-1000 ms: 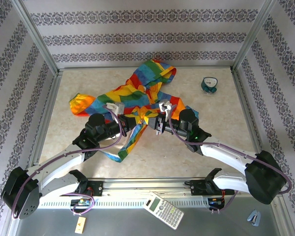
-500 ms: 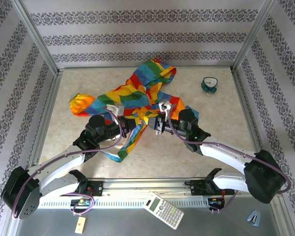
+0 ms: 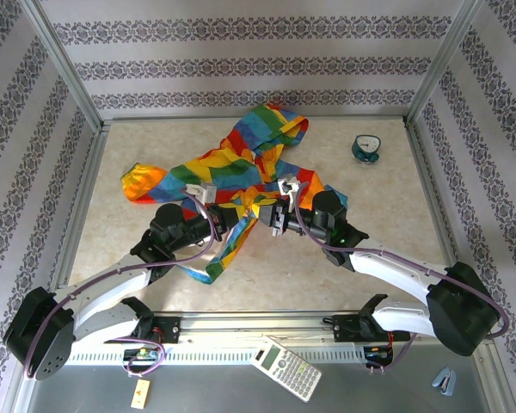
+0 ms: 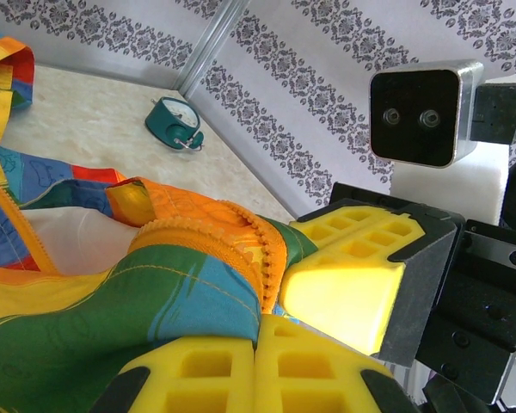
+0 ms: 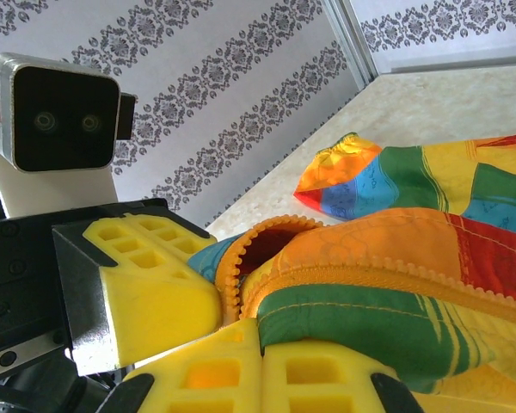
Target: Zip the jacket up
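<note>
Rainbow-striped fabric: the jacket (image 3: 241, 159), rumpled on the table (image 3: 378, 249) with its front open, hood end away from the arms and bottom hem toward them.

Left of the hem's front opening: left gripper (image 3: 243, 217), yellow foam fingers (image 4: 198, 379) pressed together, a fold of green and orange cloth pinched at their tips.

At the opening: orange zipper teeth (image 4: 262, 258), curling in a short arc between the two grippers. Slider not identifiable.

Right of the opening: right gripper (image 3: 273, 220), fingers (image 5: 327, 374) likewise clamped on the hem, tips just beside the left pair.

Judgement: the zipper line runs from the fingers along the jacket toward the hood. Both arms sit equally near its bottom end, so mating the two edges there is the likely next concern.
</note>
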`<move>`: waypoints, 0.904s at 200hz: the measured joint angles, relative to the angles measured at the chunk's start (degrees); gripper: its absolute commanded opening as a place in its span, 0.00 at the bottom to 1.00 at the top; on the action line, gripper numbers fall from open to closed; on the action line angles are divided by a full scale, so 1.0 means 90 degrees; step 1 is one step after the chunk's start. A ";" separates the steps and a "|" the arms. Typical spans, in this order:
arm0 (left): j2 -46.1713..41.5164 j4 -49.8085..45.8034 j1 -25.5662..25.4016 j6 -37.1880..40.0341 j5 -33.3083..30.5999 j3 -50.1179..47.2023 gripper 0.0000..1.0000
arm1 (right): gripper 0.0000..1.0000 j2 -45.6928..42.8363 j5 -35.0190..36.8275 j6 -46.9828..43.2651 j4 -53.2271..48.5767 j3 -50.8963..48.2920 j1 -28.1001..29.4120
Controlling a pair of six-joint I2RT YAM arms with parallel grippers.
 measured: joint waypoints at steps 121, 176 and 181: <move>0.0019 0.0219 0.0000 -0.0005 0.0075 -0.0114 0.00 | 0.00 0.0032 -0.0107 0.0495 0.0058 0.0005 -0.0126; -0.0063 0.0068 0.0000 0.0136 0.0107 -0.0243 0.00 | 0.00 0.0126 -0.0294 0.0699 0.0087 0.0010 -0.0163; -0.0080 0.0019 0.0000 0.0158 0.0117 -0.0240 0.00 | 0.00 0.0126 -0.0308 0.0702 0.0083 0.0010 -0.0163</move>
